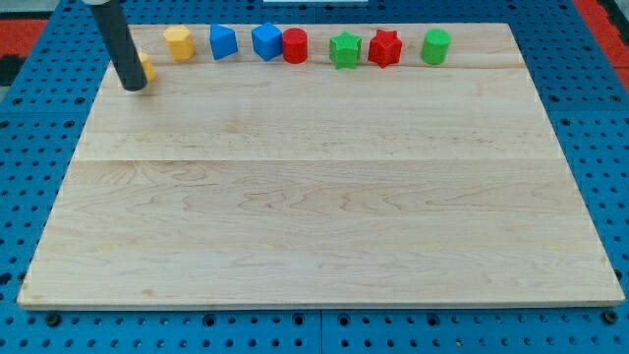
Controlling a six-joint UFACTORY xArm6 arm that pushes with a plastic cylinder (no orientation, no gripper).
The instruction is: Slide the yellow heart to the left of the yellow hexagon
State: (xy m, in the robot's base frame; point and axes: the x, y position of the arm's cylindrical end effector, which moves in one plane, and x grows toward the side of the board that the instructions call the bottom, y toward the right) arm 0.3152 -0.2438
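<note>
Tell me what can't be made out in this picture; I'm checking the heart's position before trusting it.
- yellow heart: camera view, mostly hidden behind the rod; only a sliver shows at the rod's right, so its shape is unreadable.
- Contact between my tip and that block: cannot tell.
- Rod's upper part: cut off by the view's top.
- yellow hexagon: fully visible.

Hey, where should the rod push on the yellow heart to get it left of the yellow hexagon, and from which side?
No gripper here, so it is a push. My tip already sits against the small yellow heart block, covering its left part. The yellow hexagon block lies up and right of it. The heart already looks left of the hexagon; for more, I would probably go round and push its right side toward the view's left.
</note>
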